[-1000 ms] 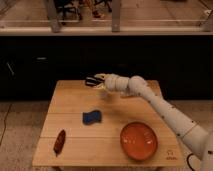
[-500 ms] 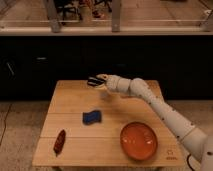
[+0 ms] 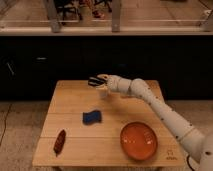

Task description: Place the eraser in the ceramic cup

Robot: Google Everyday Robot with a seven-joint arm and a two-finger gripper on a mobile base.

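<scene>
Wooden table [image 3: 70, 150] fills the foreground, and my arm [image 3: 160, 112] reaches across it from the near right corner toward the far edge. Orange bowl [image 3: 122, 141] sits near right under my forearm, and nothing shows inside it. Blue pad [image 3: 91, 117] lies mid-table, with a brown object [image 3: 60, 141] near left, well apart from the work.

At the far edge, near its middle, the pale cup [image 3: 103, 93] stands upright. My pincer [image 3: 95, 81] hangs just above it, its tip a little to the cup's left as the camera sees it. A dark oblong at that tip is my gripper's own black fingers. They hold nothing, and are clear of the wood. Their long axis runs roughly level, left to right across the view.

That is the relation that counts: the cup's mouth lies below my empty fingers and slightly right of them. I cannot tell whether the cup holds anything, because my wrist crowds its mouth.
</scene>
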